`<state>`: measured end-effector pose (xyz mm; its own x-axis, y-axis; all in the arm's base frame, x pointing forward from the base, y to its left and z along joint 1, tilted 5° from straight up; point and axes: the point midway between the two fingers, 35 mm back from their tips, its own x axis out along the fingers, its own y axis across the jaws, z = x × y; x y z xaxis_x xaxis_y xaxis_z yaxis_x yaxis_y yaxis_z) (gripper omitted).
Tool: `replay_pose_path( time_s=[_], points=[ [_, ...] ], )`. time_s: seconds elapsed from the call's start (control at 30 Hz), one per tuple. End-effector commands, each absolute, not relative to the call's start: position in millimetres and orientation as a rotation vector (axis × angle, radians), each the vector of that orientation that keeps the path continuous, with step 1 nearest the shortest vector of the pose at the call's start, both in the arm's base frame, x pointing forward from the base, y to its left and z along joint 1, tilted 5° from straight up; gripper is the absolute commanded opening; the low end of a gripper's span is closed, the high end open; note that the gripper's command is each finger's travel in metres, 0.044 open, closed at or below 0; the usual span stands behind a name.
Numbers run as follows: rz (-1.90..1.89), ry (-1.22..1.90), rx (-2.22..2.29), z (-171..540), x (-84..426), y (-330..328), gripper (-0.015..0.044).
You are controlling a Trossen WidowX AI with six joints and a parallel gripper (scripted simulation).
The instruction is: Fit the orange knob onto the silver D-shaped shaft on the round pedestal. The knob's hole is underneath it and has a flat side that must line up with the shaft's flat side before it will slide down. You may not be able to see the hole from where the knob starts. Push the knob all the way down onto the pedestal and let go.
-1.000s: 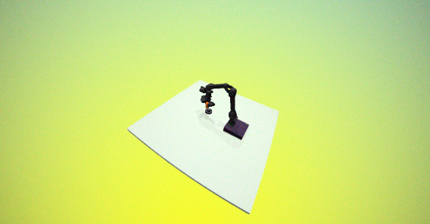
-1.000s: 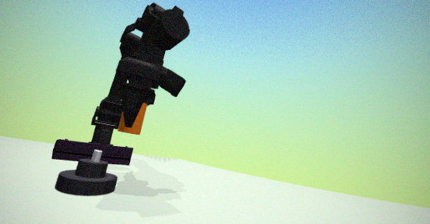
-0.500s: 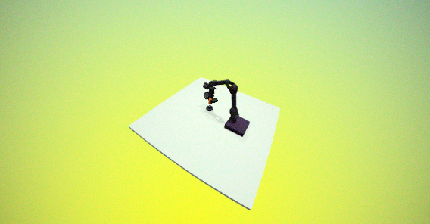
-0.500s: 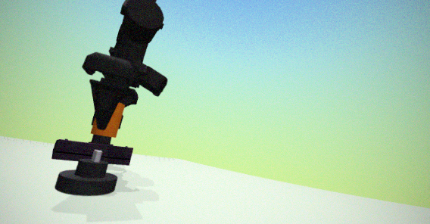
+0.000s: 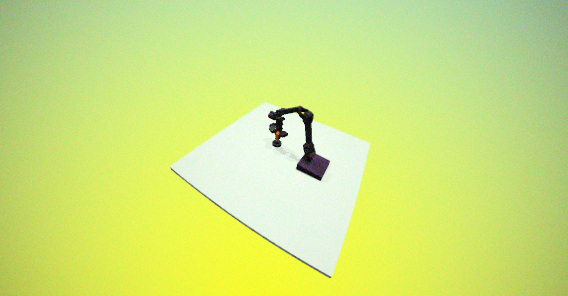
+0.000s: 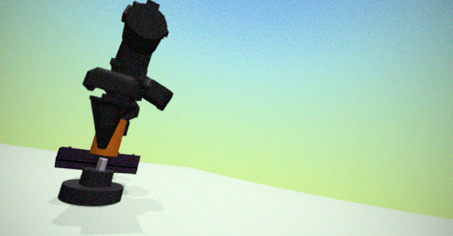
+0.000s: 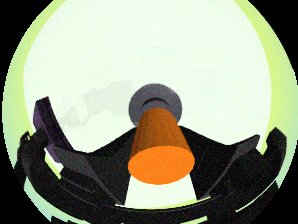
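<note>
The orange knob is held between the fingers of my gripper, which is shut on it. The knob's underside is hidden. The dark round pedestal stands below the knob. In the exterior view the silver shaft rises from the pedestal, and a small gap shows between its top and the knob's lower edge. In the wrist view the knob covers the shaft and part of the pedestal. I cannot tell how the flat sides line up.
The arm's dark purple base shows behind the pedestal in the exterior view and at the left in the wrist view. The white table top carries the base and pedestal, with the arm's shadow across it.
</note>
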<state>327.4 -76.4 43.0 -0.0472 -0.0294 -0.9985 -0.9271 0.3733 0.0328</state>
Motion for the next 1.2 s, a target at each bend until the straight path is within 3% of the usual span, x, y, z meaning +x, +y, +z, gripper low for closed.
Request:
replay_pose_path(
  time_s=[0.0, 1.17],
  points=[
    [0.932, 1.424, -0.936, 36, 327, -78, 0.0000],
    [0.930, 1.424, -0.935, 26, 326, -77, 0.0000]
  ],
)
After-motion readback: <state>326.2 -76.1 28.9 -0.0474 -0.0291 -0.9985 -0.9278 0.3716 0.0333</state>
